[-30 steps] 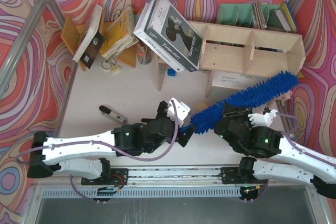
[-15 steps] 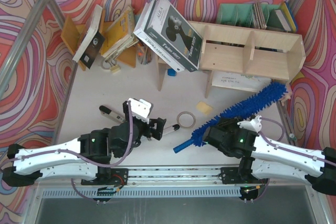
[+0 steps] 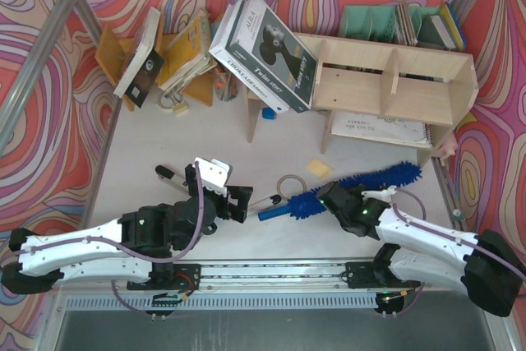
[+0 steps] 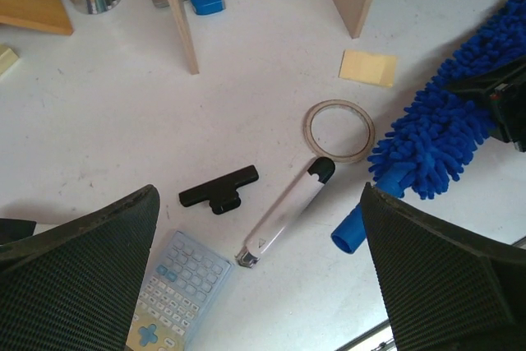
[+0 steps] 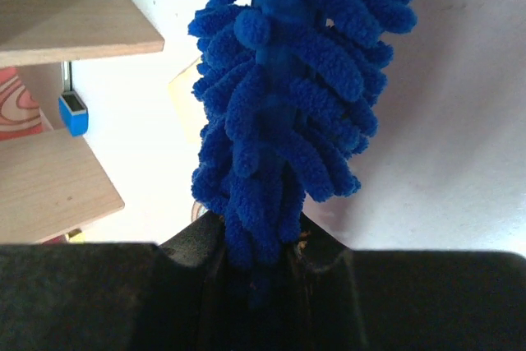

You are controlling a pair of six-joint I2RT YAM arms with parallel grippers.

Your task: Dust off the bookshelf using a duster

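Clamping the duster (image 3: 370, 180) at the handle end of its fluffy head, your right tool (image 3: 335, 200) is nearly closed, with blue strands bulging out above its fingers (image 5: 325, 244). The duster slants low over the tabletop (image 3: 205, 141), its tip near the right end of the bookshelf (image 3: 394, 80). Your left tool (image 3: 244, 205) is spread wide and empty, hovering above a white cutter (image 4: 283, 213) and a tape ring (image 4: 339, 129).

Bright blue all over: long shaggy microfibre duster (image 3: 386, 178). Pale unpainted tan: low plywood bookshelf (image 3: 386, 80). White: bench (image 3: 148, 150). Yellow: square paper note (image 3: 320, 169) before the bookshelf. Swirling red, pink, purple and cream bands: cloth backdrop (image 3: 41, 145).
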